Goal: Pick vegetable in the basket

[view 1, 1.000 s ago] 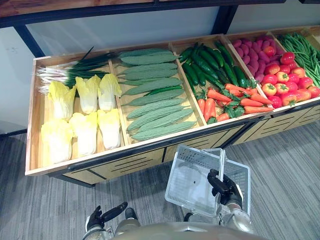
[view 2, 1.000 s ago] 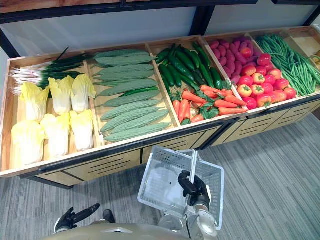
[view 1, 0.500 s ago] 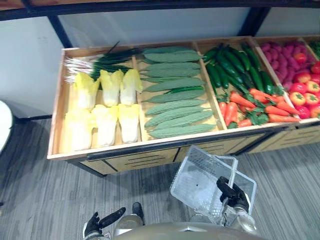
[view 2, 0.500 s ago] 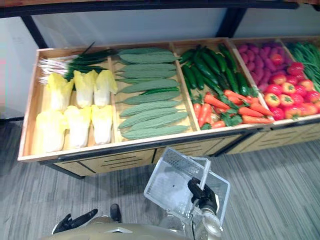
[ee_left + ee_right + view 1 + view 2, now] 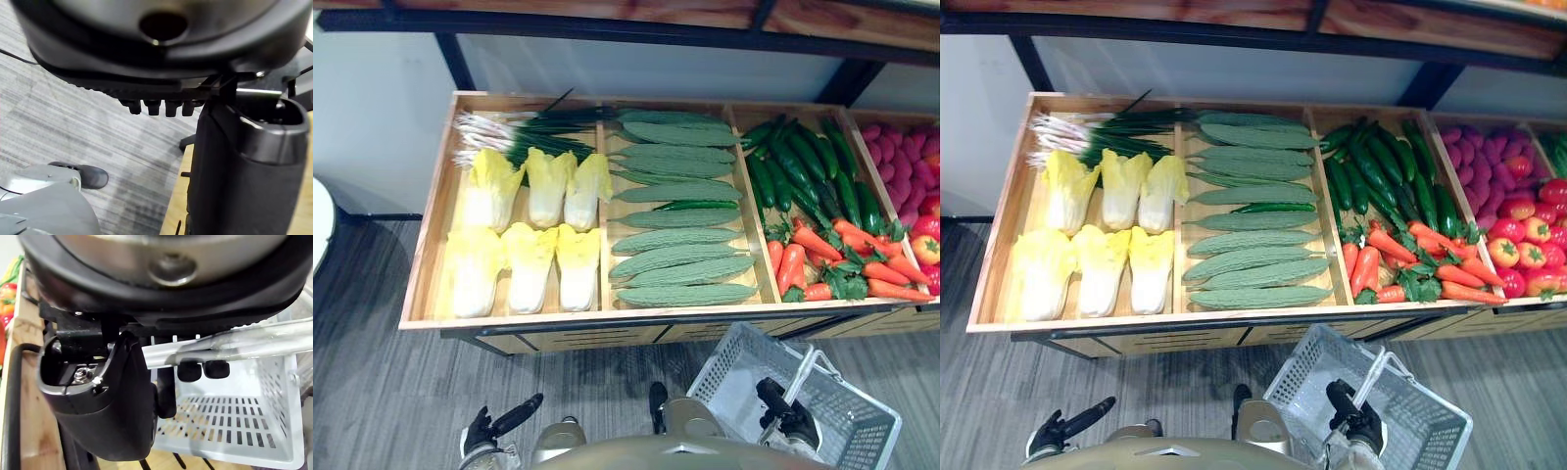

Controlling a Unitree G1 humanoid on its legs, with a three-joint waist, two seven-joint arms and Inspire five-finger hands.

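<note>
In the left eye view, the right hand is holding a white perforated plastic basket below a wooden produce tray, where pale yellow cabbages and bumpy green gourds are lying; the left hand is hanging slack and empty. In the right wrist view, fingers are curling round the basket's clear handle.

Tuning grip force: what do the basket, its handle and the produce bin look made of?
Basket: pale grey plastic, matte, judging by its moulded slotted walls. Handle: thin glossy bar, probably metal, possibly clear plastic; the right hand is curled round it. Bin: light bare wood, with visible grain.
</note>
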